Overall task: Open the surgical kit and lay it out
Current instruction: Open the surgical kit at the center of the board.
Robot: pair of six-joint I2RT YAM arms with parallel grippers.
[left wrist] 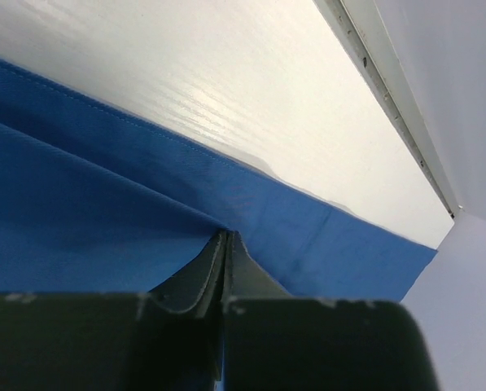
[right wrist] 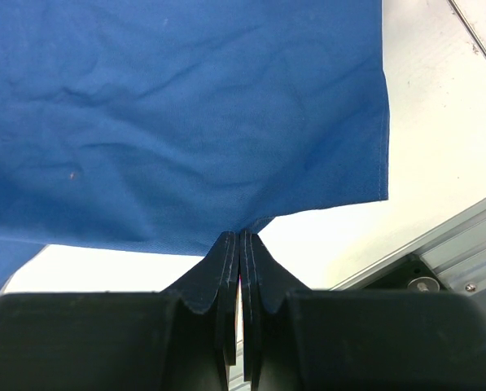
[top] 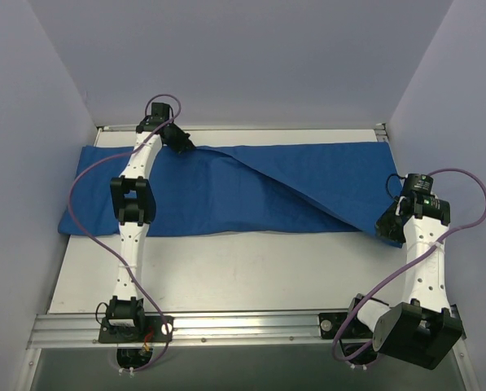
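Step in hand: unfolding the blue wrap (top: pixel 251 195), both ends gripped.

- Wrap lies as a long folded band across the far half of the bench (top: pixel 251 269), running almost wall to wall. A diagonal crease goes from the far edge, left of centre, down to the near right corner, so the top layer there looks partly peeled.
- left gripper (top: pixel 177 140): at the far edge of the wrap towards its left end. In the wrist view the fingers are pressed together with a ridge of blue cloth caught at the tips (left wrist: pixel 225 244), so it is pinching the wrap.
- right gripper (top: pixel 387 225): at the near right corner. In the wrist view the fingers meet on the cloth edge (right wrist: pixel 240 240), with the fabric fanning away from the pinch. Also pinching the wrap.
- None of the kit's contents show in any view. My guess is they're under the folds.

Judgement: early in the task, wrap not yet opened flat.

Next move probably calls for carrying the pinched layer towards the near side of the bench, both arms together and low, so the flap lays out without dragging the layers under it. Hard to tell how many layers each pinch holds. If more than one, the whole band will slide rather than unfold.
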